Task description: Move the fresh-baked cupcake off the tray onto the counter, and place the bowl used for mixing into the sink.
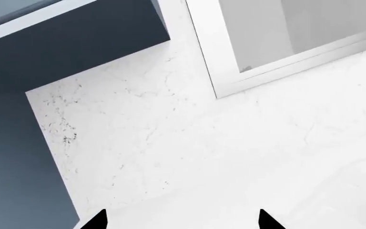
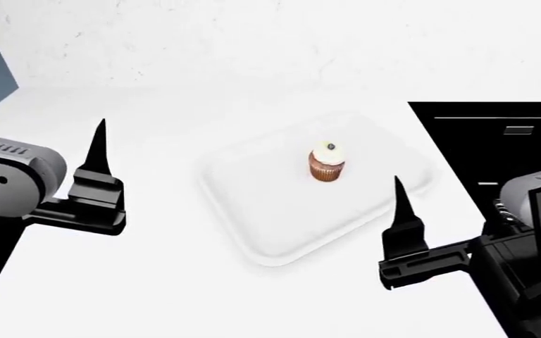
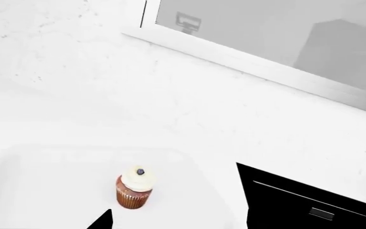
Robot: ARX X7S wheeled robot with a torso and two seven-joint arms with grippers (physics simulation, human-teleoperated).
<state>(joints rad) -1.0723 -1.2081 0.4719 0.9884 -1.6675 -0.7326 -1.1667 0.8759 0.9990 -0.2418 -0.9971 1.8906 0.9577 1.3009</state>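
Note:
The cupcake (image 2: 327,163), with a brown ridged base, white frosting and a dark berry, stands upright on the white tray (image 2: 251,204) in the middle of the counter (image 2: 158,282). My right gripper (image 3: 181,222) is open and hovers by the tray's edge nearest the sink (image 2: 496,148). The cupcake (image 3: 134,187) is a little ahead of it, apart from its one visible fingertip (image 3: 103,220). My left gripper (image 1: 183,222) is open over bare counter (image 1: 170,143) left of the tray, and nothing is between its fingers. The bowl is out of view.
The black sink (image 3: 297,205) borders the counter on the right, close to the tray (image 3: 55,181). A white wall with a framed window (image 1: 278,43) rises behind the counter. The counter's far left end meets an upright dark blue-grey panel (image 1: 17,167).

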